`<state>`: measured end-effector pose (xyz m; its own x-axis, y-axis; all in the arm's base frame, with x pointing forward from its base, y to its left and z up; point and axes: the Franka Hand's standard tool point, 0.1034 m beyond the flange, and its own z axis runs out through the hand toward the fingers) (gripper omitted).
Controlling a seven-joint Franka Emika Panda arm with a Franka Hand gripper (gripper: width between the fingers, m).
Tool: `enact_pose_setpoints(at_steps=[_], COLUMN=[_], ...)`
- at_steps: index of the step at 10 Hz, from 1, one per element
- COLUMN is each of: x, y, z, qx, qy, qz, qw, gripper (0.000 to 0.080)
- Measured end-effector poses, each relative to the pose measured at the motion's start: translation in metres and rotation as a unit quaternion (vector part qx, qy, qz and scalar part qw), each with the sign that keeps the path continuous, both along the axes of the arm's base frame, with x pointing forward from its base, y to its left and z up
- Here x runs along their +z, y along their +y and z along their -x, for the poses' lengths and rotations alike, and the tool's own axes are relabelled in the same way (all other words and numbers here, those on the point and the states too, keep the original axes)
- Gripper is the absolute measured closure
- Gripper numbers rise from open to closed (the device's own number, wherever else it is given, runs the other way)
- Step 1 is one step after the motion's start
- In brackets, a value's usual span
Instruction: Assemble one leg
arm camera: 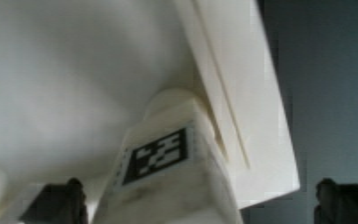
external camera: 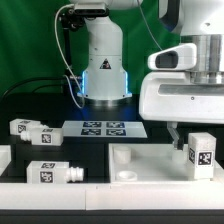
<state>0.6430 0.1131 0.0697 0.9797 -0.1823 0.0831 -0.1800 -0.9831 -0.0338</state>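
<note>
A leg, a stubby white post with a black-and-white tag, stands upright at the right end of the wide flat white panel. My gripper hangs over it, with its jaws on either side of the leg. In the wrist view the leg lies between the two dark fingertips, with a gap on each side. The gripper is open. The white panel runs behind the leg there.
Three more legs lie at the exterior view's left, two further back and one nearer. The marker board lies in front of the robot base. A white block sits at the left edge.
</note>
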Motion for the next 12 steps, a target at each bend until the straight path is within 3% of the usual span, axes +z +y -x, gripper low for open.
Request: enact_pose_setpoints(at_steps=[1,2,3,4,8,10,12], x=[0.0001,0.0000,0.0000,-0.0001,-0.0006,-0.0014,-0.0020], y=[-0.0020,-0.0008,-0.0008,-0.0010,-0.0025,-0.0042,-0.0060], z=[-0.0012,-0.0009,-0.0009,-0.0008,-0.0004,0.0002,0.0011], qx=[-0.014,-0.031,-0.035,-0.053,-0.207,-0.340,-0.496], qy=[-0.002,-0.002,-0.002,-0.001,0.002,0.005,0.015], qz=[-0.001,-0.002,-0.003,-0.004,-0.018,-0.032,-0.053], qw=[1.000,1.000,0.999,0.999,0.978,0.940,0.867], gripper=[0.0164,0.0337,0.0337,0.0518,0.0515,0.0515,0.0515])
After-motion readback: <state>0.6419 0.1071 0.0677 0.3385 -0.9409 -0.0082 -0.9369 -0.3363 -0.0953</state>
